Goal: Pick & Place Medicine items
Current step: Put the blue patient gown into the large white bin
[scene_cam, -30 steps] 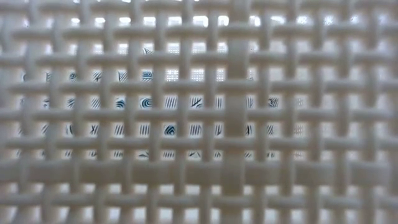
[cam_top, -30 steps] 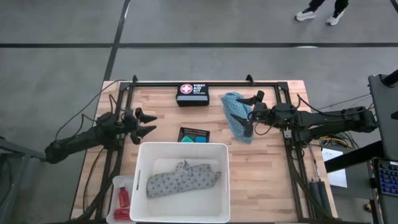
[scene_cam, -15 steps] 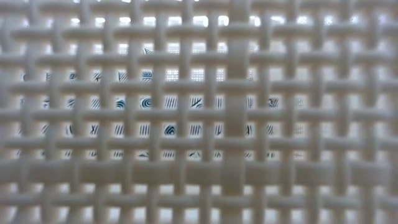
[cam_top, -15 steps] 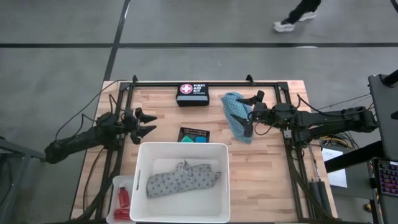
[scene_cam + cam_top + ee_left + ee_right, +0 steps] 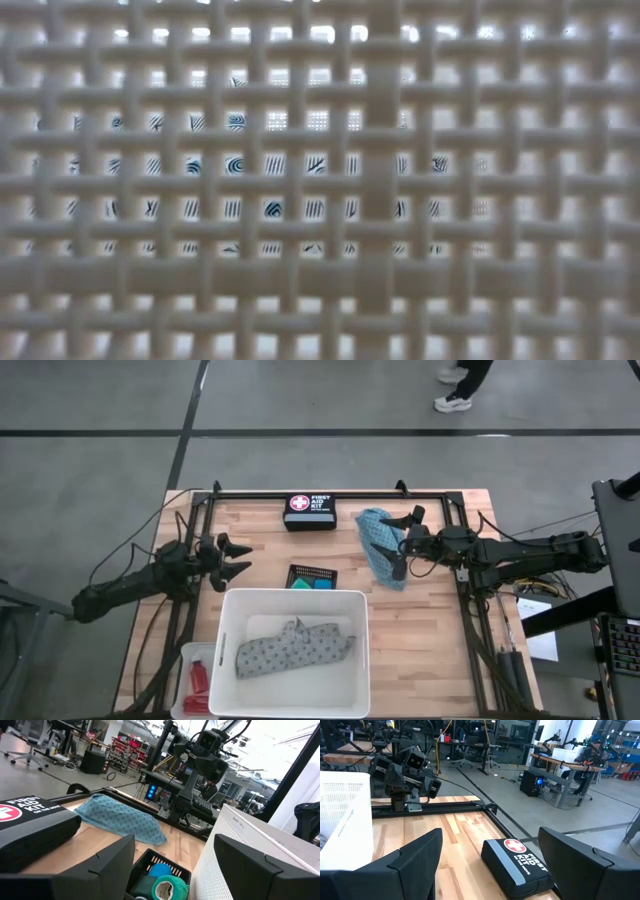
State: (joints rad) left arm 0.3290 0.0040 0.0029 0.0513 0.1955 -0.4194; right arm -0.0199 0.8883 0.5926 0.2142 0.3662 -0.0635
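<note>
In the high view the teal cloth lies crumpled on the table's far right part. My right gripper hovers open at the cloth's right side; its wrist view shows nothing between the fingers. My left gripper waits open over the table's left part. The grey patterned cloth lies inside the white tub. A blue tub and a green roll sit in the black mesh tray. Red bottles lie in a small clear box at the near left.
A black first aid kit lies near the far edge, left of the teal cloth. The white tub's mesh wall fills the low view. A black frame rail runs round the table. A person's feet show on the floor beyond.
Both arms and all things on the table have kept still. Only the person's feet on the floor beyond the far edge have moved toward the left.
</note>
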